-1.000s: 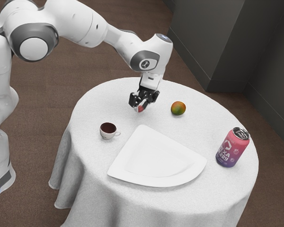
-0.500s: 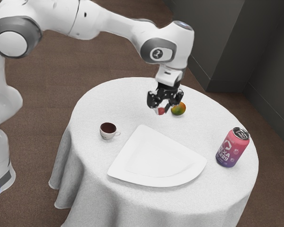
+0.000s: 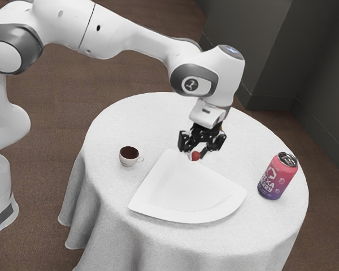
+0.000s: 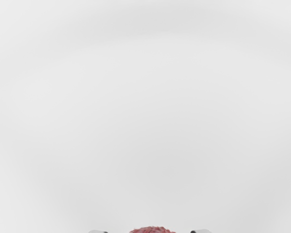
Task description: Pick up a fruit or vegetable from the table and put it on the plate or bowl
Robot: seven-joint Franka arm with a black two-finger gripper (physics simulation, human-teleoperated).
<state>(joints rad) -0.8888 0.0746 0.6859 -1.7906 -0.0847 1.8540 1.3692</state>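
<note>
The claw point(image 3: 200, 151), clenched on a small red fruit point(image 3: 196, 156), has swung across the bench point(image 3: 118, 121) and now hangs over the plate's point(image 3: 186, 192) far corner. The fruit is above the plate, not yet on it, so lowering and letting go seem to be what remains.

The arm point(image 3: 130, 39) is glossy white, built of bulky rounded links, with grey bands at the joints. One grey round cap point(image 3: 193, 84) bears a small white mark. The pedestal point(image 3: 1, 186) carries a blue light. The tool point(image 3: 199, 151) is black — small, two-fingered.
</note>
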